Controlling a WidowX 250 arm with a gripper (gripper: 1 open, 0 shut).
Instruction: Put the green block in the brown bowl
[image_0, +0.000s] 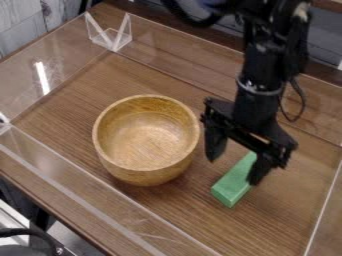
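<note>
Tool (241, 146): spread wide, nothing gripped, over the block
Green block (235, 182): on the counter (167, 222), beside the brown bowl (147, 139), partly hidden by the tool
Block risk: fingers could land on its top if the tool descends misaligned with its slant
Bowl risk: rim could be knocked if the lifted block crosses too low

Soft, fairly even light falls across the wooden bench (80, 98), bright enough for its grain to read, with no harsh glare. Shade gathers inside the brown bowl (140, 140) along its wall, while my black fingers (238, 155) sink into near-solid dark with little detail. The small, low-resolution picture leaves edges slightly soft throughout, fine texture smudged.
</note>
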